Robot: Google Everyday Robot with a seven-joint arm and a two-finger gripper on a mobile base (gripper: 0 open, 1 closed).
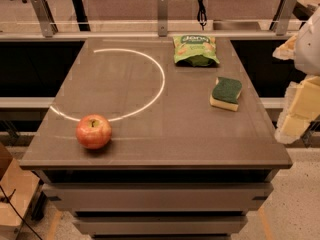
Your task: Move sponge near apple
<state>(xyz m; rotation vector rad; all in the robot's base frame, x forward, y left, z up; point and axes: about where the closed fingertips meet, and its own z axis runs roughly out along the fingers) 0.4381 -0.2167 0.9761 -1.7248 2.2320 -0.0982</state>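
The sponge [226, 93], dark green on top with a pale yellow base, lies flat on the right side of the brown table [150, 154]. The red apple [93, 131] with a yellow blush stands upright near the table's front left. My gripper [296, 109] shows as pale cream parts at the right edge of the view. It is beyond the table's right edge, to the right of the sponge and apart from it. It holds nothing that I can see.
A light-green snack bag [195, 50] lies at the back of the table, just behind the sponge. A bright curved line of reflected light [159, 86] crosses the tabletop. A railing with metal posts [162, 14] runs behind the table.
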